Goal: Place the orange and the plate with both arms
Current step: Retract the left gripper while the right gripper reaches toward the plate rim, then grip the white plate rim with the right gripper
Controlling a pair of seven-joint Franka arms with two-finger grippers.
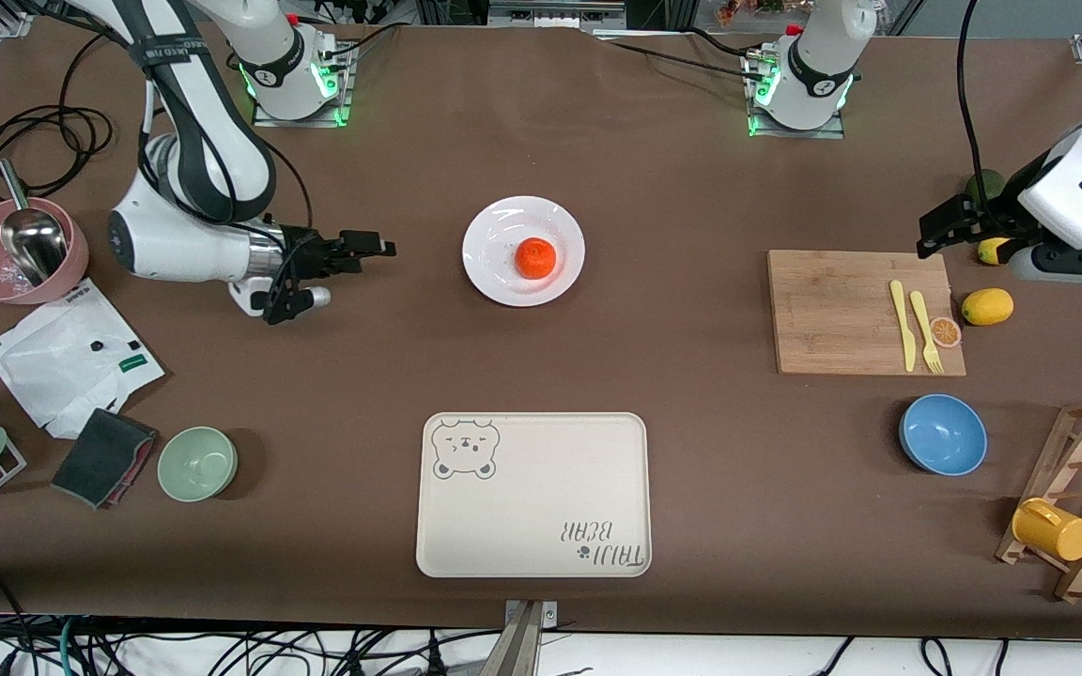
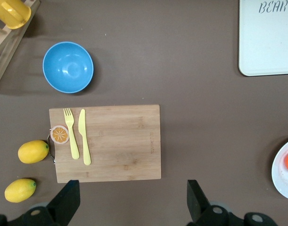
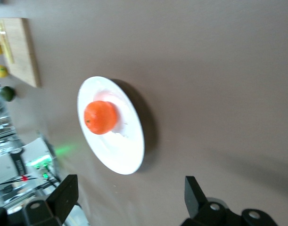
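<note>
At the right arm's end of the table a pink bowl (image 1: 20, 263) holds a metal scoop (image 1: 31, 235), with a white crumpled bag (image 1: 71, 361), a dark folded cloth (image 1: 104, 457) and a small pale green bowl (image 1: 197, 463) nearer the front camera. The right gripper (image 1: 367, 249) hangs low over bare brown table between that clutter and the plate, its black fingers (image 3: 63, 197) spread wide and holding nothing. The round glossy white plate (image 1: 494, 272) sits mid-table, and the small round bright orange fruit (image 1: 535, 258) rests on it, slightly off centre. Nearer the front camera lies a cream rectangular bear-printed tray (image 1: 533, 495). Toward the left arm's end, a bamboo cutting board (image 1: 842, 314) carries a yellow plastic knife (image 1: 903, 326) and fork (image 1: 926, 330), a flat orange slice (image 1: 946, 331) at its edge and a yellow lemon (image 1: 987, 307) just beside it. A blue bowl (image 1: 943, 435) and a wooden rack (image 1: 1081, 498) with a yellow cup (image 1: 1053, 529) lie nearer the camera. The left gripper (image 1: 950, 225) hovers by the board's edge, fingers (image 2: 66, 200) wide apart and empty.
</note>
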